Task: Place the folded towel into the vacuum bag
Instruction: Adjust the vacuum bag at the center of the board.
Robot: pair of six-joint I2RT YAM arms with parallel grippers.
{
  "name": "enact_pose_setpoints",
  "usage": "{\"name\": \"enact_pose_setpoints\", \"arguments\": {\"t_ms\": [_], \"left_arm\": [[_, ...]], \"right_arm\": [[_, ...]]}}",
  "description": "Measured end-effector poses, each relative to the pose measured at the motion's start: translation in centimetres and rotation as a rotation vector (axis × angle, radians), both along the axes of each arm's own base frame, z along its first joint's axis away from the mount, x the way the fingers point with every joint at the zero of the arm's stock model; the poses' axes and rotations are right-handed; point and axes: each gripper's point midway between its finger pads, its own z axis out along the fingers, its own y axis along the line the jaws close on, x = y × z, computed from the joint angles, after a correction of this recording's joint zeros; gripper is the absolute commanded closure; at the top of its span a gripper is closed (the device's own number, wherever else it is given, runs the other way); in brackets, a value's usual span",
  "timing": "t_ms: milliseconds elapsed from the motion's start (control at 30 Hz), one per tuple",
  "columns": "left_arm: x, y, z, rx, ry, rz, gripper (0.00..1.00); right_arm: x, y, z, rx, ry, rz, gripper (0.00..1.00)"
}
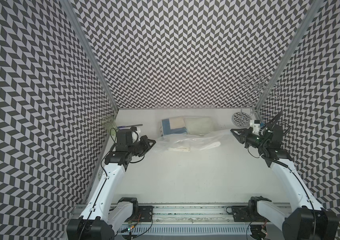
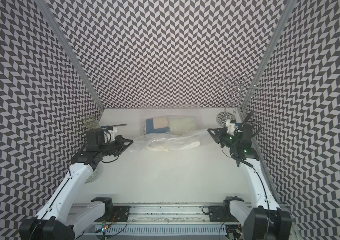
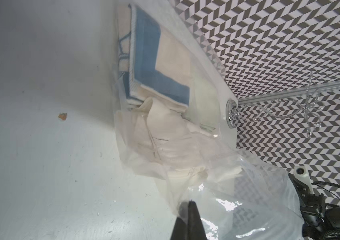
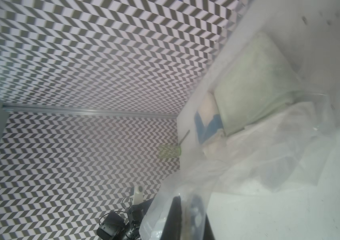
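Observation:
The vacuum bag [image 1: 187,140] [image 2: 165,138] is clear, glossy plastic stretched across the far middle of the table between my two grippers. My left gripper [image 1: 154,142] [image 3: 189,204] is shut on the bag's left edge. My right gripper [image 1: 231,130] [image 4: 185,199] is shut on its right edge, lifted well off the table. A cream folded towel [image 1: 179,148] [image 3: 165,128] lies under the film near the bag's front. Behind it sit a blue-and-cream towel [image 1: 173,126] [image 3: 150,62] and a pale green towel [image 1: 198,124] [image 4: 252,87], both seemingly under the film too.
A glass tumbler [image 1: 108,123] and a thin dark stick [image 1: 132,125] sit at the far left by the wall. A chrome wire stand [image 1: 241,120] rises in the far right corner. Another glass [image 2: 93,176] stands by the left wall under my left arm.

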Motion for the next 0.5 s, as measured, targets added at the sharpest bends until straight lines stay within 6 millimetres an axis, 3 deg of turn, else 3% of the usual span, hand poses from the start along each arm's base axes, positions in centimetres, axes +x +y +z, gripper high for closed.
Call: {"name": "enact_pose_setpoints", "arguments": {"t_ms": [67,167,300,400,500], "left_arm": [[-0.9,0.1,-2.3,0.002,0.042,0.001,0.91],[-1.7,0.2,-4.9,0.003,0.090,0.005,0.83],[-1.2,0.4,-5.8,0.010,0.109,0.012,0.67],[0.2,1.0,-4.4,0.055,0.080,0.027,0.62],[2.6,1.9,0.5,0.144,-0.047,0.054,0.53]], "right_arm": [[-0.9,0.1,-2.5,-0.005,0.062,0.006,1.00],[-1.7,0.3,-4.4,-0.014,0.100,0.012,1.00],[-1.7,1.1,-5.3,-0.030,0.114,0.028,1.00],[-1.1,1.4,-5.6,-0.042,0.121,0.030,1.00],[-0.8,1.5,-5.9,-0.046,0.130,0.029,1.00]]}}
